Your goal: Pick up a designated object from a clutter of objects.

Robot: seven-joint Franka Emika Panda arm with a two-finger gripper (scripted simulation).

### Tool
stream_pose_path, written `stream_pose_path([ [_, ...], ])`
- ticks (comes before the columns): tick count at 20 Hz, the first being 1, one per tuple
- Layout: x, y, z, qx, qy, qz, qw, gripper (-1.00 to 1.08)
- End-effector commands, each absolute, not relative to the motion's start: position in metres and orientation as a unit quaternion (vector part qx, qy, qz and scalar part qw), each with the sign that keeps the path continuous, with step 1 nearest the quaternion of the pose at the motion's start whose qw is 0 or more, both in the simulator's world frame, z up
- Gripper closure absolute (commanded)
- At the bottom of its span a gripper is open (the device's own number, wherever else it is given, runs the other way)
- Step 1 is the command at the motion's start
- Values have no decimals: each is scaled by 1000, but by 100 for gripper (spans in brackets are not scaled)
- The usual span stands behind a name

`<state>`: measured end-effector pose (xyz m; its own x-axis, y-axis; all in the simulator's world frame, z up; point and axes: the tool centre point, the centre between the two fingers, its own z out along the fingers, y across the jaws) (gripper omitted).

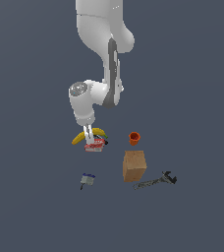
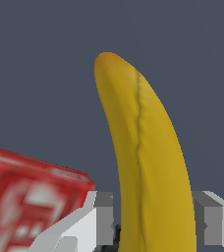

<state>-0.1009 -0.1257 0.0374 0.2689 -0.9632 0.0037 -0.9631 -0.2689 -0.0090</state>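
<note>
Centrally, end effector (image 2: 153, 221) fingers straddling banana (image 2: 148, 157), contact unclear, orange cup (image 1: 134, 138) upright, contents not discernible

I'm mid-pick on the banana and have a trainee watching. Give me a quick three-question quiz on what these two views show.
1. True or false: in the wrist view, the banana lies between the two fingers of the gripper.
2. Multiple choice: what lies right beside the banana? A) wrench B) red packet C) cardboard box
3. Fill in: the small item beyond the box, toward the top of the exterior view, is the orange ____.

Key
1. True; one finger shows on each side of it, though contact cannot be confirmed.
2. B
3. cup
</note>
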Motion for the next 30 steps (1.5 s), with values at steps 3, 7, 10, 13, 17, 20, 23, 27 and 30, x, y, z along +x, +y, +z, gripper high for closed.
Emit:
stream_pose_path([
  [3,-104,-126,34,-796,605,0,0,108],
  [7,-104,-126,34,-796,605,0,0,108],
  [10,-101,-126,38,-796,605,-4,2,108],
  [13,-100,-126,43,-796,605,-4,2,108],
  [17,-99,-125,56,-796,605,-4,2,108],
  [20,-97,-124,71,-796,605,-4,2,108],
  [23,-95,-124,89,-796,605,-3,2,108],
  [27,-91,-123,120,-796,606,-3,1,108],
  [30,-88,-122,148,-796,606,-3,0,108],
])
